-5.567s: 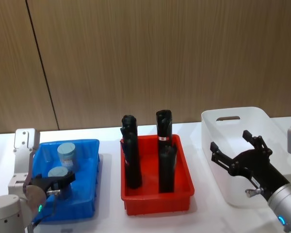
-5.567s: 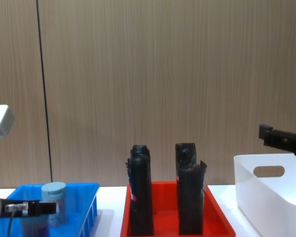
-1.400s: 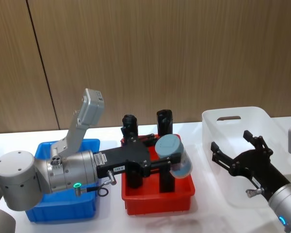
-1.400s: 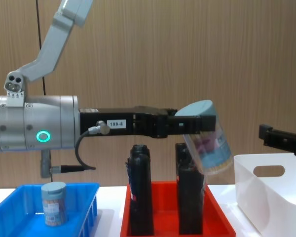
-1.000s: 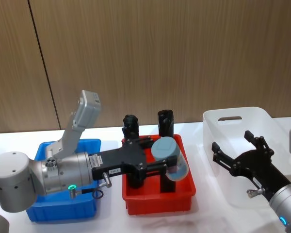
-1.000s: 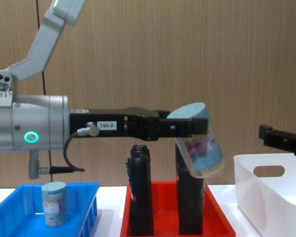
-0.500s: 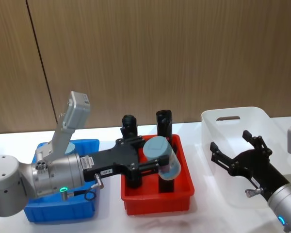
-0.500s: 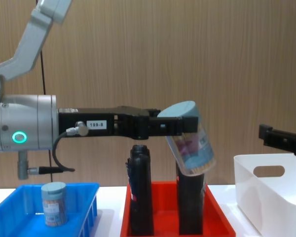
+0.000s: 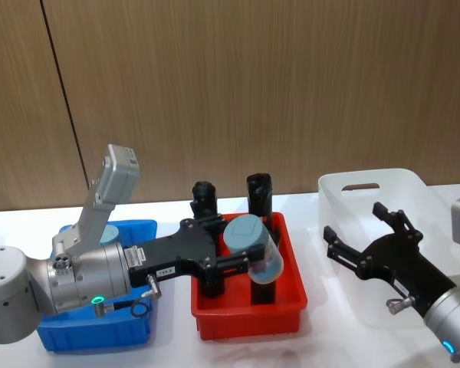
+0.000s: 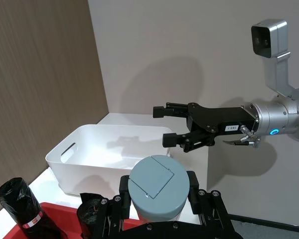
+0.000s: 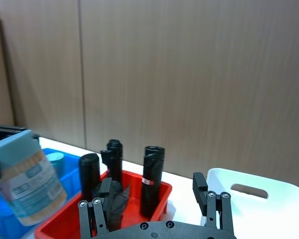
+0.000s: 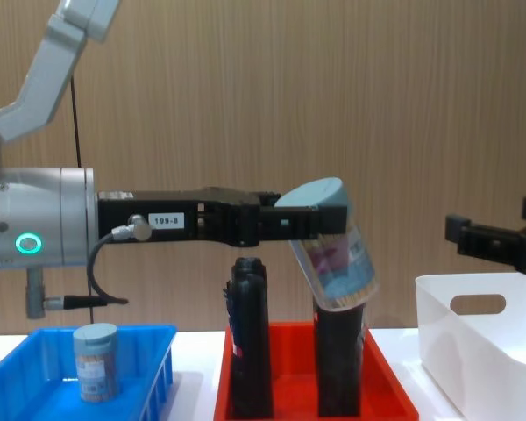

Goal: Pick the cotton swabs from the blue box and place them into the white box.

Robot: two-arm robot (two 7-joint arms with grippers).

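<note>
The left tool (image 9: 244, 254) is clamped on one tub of cotton swabs (image 12: 334, 252), held tilted in the air above the red tray (image 9: 249, 326) and its black cylinders (image 12: 249, 351), left of the white box (image 9: 414, 184). A second tub (image 12: 95, 360) stands in the blue box (image 12: 160, 379). The right tool (image 9: 353, 221) hovers spread open by the white box's near left side.

The white table (image 9: 245, 354) carries three containers in a row, each apart from its neighbour: a blue box (image 9: 100, 335) at nine o'clock, a red tray (image 9: 249, 322) mid-table, and a white box (image 9: 368, 198) at three o'clock.
</note>
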